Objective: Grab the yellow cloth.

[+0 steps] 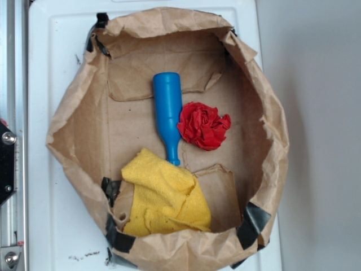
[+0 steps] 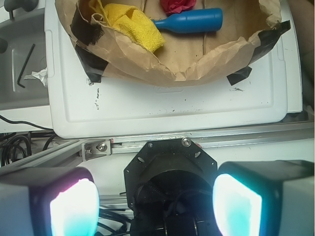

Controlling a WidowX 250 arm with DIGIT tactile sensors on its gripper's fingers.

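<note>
Three items we log in the exterior view, inside a paper bag (image 1: pixel 76 121): yellow cloth (image 1: pixel 166 197) by its near rim, blue bottle (image 1: pixel 168 113), red cloth ball (image 1: pixel 203 125). Wrist view: gripper (image 2: pixel 156 204) wide open, empty, well short of the cloth

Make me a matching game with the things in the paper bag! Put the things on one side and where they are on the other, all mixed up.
Seen from the exterior view.

Things:
1. yellow cloth
2. blue bottle
3. red cloth ball
4. black tape

Places or states:
A. crumpled up, right beside the bottle
B. stuck on the rim of the paper bag
C. rumpled at the bottom edge of the bag
D. lying on its side in the middle

Right pairs: 1-C, 2-D, 3-A, 4-B
</note>
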